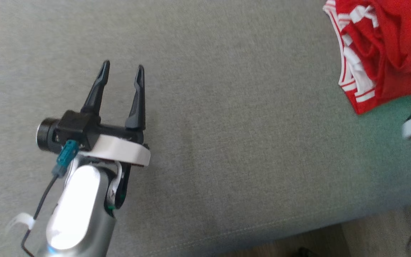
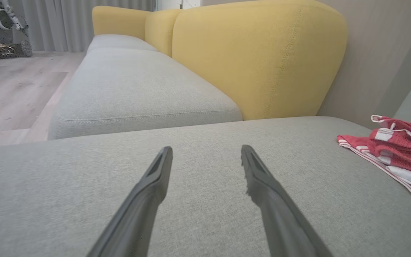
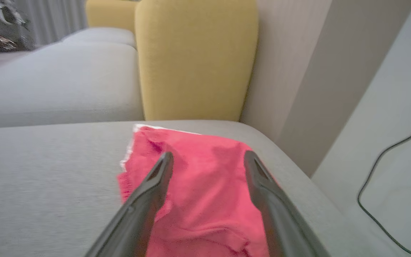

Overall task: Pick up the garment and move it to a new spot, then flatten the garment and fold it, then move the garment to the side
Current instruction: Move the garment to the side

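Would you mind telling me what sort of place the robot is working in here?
Most likely a home living room: a grey sofa seat with yellow back cushions, a wood-look floor and long curtains. The red garment lies on the seat.

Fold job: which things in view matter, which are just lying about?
Job:
- red garment
- grey seat cushion it lies on
- left pincer, open
- right pincer, open, by the garment

Lying about:
- yellow backrest
- black cable
- curtain
- wooden floor
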Tool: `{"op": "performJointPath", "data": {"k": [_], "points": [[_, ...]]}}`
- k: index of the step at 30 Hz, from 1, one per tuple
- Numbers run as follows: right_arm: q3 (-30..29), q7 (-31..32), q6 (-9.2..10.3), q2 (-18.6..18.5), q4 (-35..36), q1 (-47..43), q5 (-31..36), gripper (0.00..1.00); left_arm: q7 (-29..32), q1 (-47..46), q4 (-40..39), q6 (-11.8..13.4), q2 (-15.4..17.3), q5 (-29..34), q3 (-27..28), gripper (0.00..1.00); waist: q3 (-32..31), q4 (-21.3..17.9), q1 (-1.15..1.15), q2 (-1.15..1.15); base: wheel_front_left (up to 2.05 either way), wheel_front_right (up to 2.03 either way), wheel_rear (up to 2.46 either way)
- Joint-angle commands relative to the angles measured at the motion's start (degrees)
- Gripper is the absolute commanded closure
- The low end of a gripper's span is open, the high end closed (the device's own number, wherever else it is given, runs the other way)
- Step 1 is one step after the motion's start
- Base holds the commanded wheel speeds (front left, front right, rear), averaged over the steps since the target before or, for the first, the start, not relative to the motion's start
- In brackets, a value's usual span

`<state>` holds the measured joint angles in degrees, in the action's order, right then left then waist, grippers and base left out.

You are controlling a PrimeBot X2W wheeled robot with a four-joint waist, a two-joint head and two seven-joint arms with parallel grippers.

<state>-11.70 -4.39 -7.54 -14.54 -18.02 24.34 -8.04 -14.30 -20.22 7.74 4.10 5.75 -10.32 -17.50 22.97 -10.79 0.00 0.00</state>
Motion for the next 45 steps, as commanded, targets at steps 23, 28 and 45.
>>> {"op": "performJointPath", "data": {"k": [23,28,45], "points": [[13.01,2.36,0.05,11.03,15.44,-15.66,0.90,0.00,-0.69,12.30,-0.95,2.69,1.73,-2.80,5.53,0.00,-15.55,11.46,0.00,0.00,0.00,0.00,0.00],[13.15,3.03,0.05,11.36,15.80,-18.60,0.97,0.00,-0.69,15.14,-0.65,2.72,2.48,-3.02,5.68,0.00,-17.92,11.07,0.00,0.00,0.00,0.00,0.00],[13.42,4.63,0.05,11.64,17.81,-25.07,1.96,0.00,-0.51,21.04,-0.12,3.67,3.75,-3.66,5.42,0.00,-23.38,10.43,0.00,0.00,0.00,0.00,0.00]]}}
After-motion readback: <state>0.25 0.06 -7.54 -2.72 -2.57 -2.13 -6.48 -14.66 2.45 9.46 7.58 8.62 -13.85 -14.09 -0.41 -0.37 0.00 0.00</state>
